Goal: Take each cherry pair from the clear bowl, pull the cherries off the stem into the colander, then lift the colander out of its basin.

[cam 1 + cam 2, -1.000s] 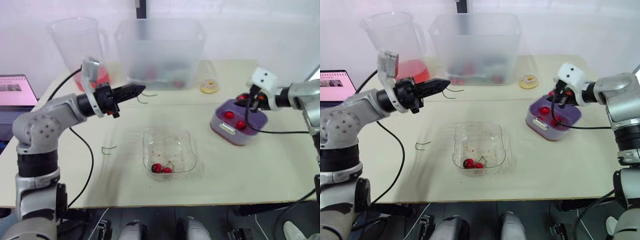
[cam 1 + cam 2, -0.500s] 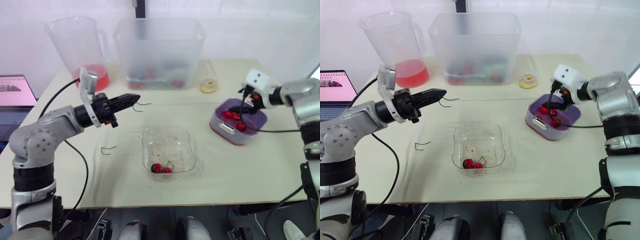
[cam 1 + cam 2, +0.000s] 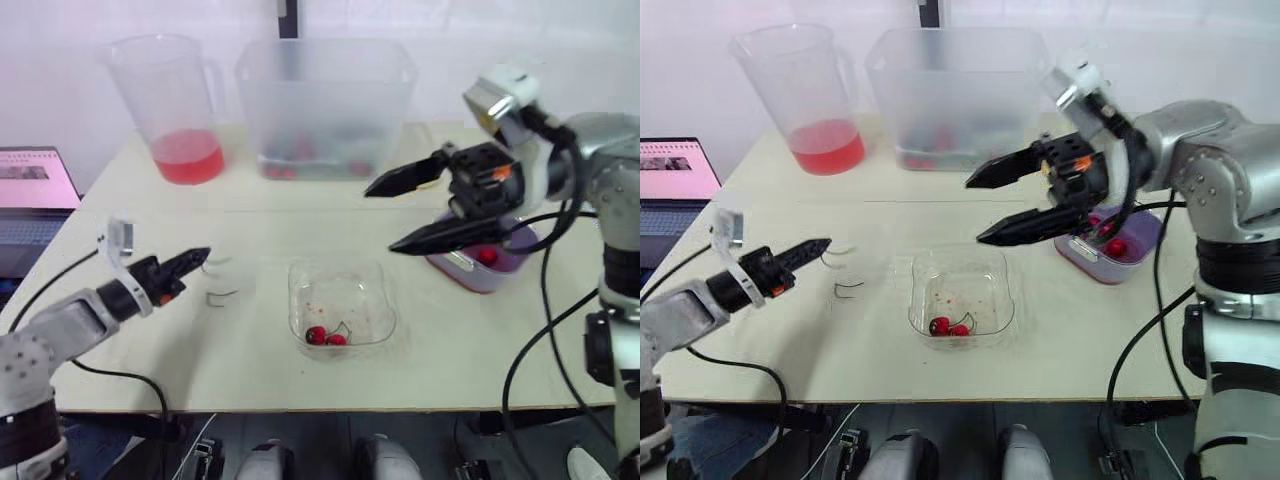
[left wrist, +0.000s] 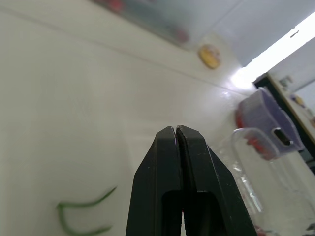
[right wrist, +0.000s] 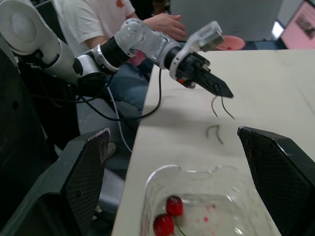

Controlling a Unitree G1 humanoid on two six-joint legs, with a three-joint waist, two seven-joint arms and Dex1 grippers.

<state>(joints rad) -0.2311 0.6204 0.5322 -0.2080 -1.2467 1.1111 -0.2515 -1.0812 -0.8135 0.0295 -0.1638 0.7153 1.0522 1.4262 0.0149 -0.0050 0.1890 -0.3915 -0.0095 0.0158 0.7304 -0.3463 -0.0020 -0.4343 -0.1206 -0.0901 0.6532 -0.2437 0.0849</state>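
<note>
The clear bowl (image 3: 340,305) sits mid-table with one cherry pair (image 3: 325,337) on a green stem inside. The purple colander in its basin (image 3: 480,265) stands to the right, red cherries (image 3: 1115,245) in it. My right gripper (image 3: 385,218) hovers above the bowl's far right side, wide open with nothing between its fingers; its wrist view looks down on the bowl rim (image 5: 197,172) and the cherry pair (image 5: 167,216). My left gripper (image 3: 195,258) is shut, low over the table at the left. A bare stem (image 3: 220,296) lies near it, and another thin stem (image 5: 219,105) shows just under its tip.
A pitcher (image 3: 170,100) with red liquid and a large frosted bin (image 3: 325,105) stand along the back. A laptop (image 3: 35,185) sits at the far left. A yellow ring (image 4: 209,55) lies near the bin. A person (image 5: 93,14) in a white shirt sits past the table's left side.
My right arm swung from over the colander to above the bowl, its gripper now wide open. My left arm dropped and drew back toward the table's left front, still shut.
</note>
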